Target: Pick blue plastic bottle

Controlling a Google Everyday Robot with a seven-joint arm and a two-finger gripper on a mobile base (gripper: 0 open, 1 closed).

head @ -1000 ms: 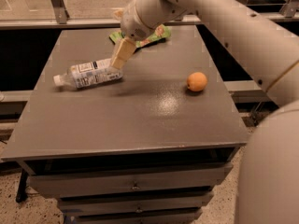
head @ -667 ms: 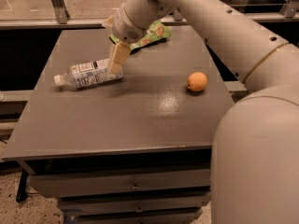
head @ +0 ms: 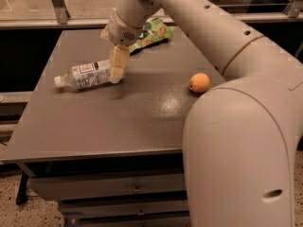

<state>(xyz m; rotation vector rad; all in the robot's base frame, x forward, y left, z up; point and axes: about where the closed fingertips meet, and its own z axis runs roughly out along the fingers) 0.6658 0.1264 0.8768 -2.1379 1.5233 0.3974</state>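
Gripper [head: 115, 78]: lower than 1.0 s ago and slightly further left. It now sits at the base end of the blue plastic bottle [head: 87, 74], tip close to the surface [head: 118, 122].

Wrist shifted left with it. More of the green pouch [head: 154, 34] is now exposed on its right side.

Arm [head: 236, 150]: the large lower link has swung further into view from the right. It now hides the front right corner of the surface, and its edge appears just below the orange [head: 199, 82].
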